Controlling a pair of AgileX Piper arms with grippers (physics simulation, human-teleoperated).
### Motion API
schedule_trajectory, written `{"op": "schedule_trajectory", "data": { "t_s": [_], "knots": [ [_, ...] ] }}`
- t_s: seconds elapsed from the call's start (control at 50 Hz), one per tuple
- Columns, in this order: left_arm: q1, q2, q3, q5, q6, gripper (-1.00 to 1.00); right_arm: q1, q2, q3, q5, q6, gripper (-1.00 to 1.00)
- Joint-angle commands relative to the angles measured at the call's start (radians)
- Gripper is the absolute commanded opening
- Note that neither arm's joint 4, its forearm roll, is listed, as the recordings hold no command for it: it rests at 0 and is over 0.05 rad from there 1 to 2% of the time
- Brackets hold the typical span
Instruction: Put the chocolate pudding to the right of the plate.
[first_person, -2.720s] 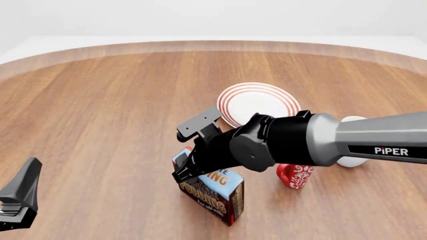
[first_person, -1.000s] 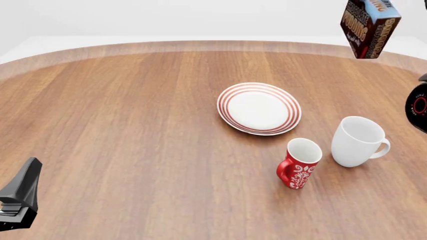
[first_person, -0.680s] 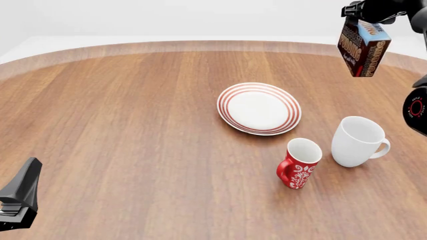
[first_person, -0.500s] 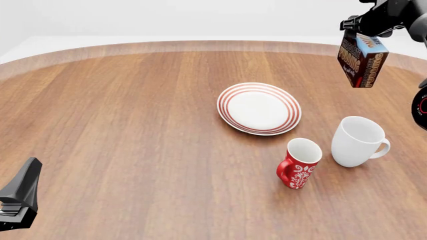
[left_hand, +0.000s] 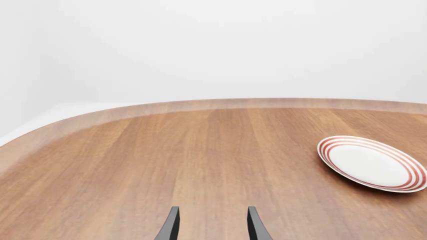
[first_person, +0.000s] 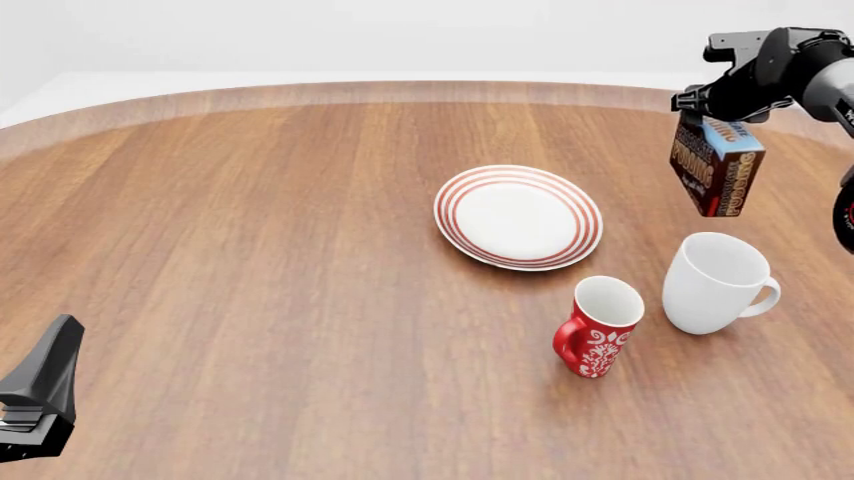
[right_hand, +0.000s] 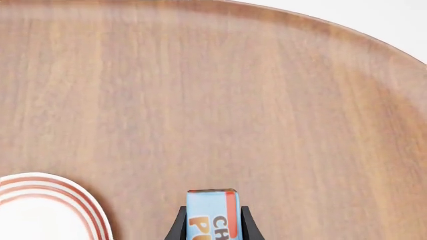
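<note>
Two arms: our right gripper (first_person: 721, 112) is clamped on the dark brown chocolate pudding carton (first_person: 715, 166), airborne right of the red-ringed white plate (first_person: 518, 217). We should lower straight to bare wooden counter (first_person: 267, 250), avoiding the white mug (first_person: 717, 283). Left gripper (left_hand: 212, 231) is apart, idle.

Right pincer (first_person: 717, 105) hangs raised at far right, clamped; left pincer (left_hand: 210, 226) rests low, parted.
</note>
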Motion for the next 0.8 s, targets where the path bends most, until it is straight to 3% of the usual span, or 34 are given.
{"op": "schedule_trajectory", "data": {
  "t_s": [0.02,0.1,0.3,0.56,0.68,0.7,0.72,0.8],
  "knots": [
    [0.000,0.000,0.000,0.000,0.000,1.00,-0.005,0.022,0.031,-0.042,0.005,-1.00],
    [0.000,0.000,0.000,0.000,0.000,1.00,-0.010,0.032,0.053,-0.072,-0.017,-1.00],
    [0.000,0.000,0.000,0.000,0.000,1.00,0.006,0.118,-0.026,-0.055,-0.012,-1.00],
    [0.000,0.000,0.000,0.000,0.000,1.00,0.004,0.120,0.034,-0.087,-0.012,-1.00],
    [0.000,0.000,0.000,0.000,0.000,1.00,-0.005,0.118,0.048,-0.076,-0.027,-1.00],
    [0.000,0.000,0.000,0.000,0.000,1.00,-0.006,0.111,0.062,-0.082,-0.052,-1.00],
    [0.000,0.000,0.000,0.000,0.000,1.00,-0.008,0.098,0.078,-0.095,-0.065,1.00],
    [0.000,0.000,0.000,0.000,0.000,1.00,-0.012,0.082,0.064,-0.058,-0.079,1.00]
  ]
}}
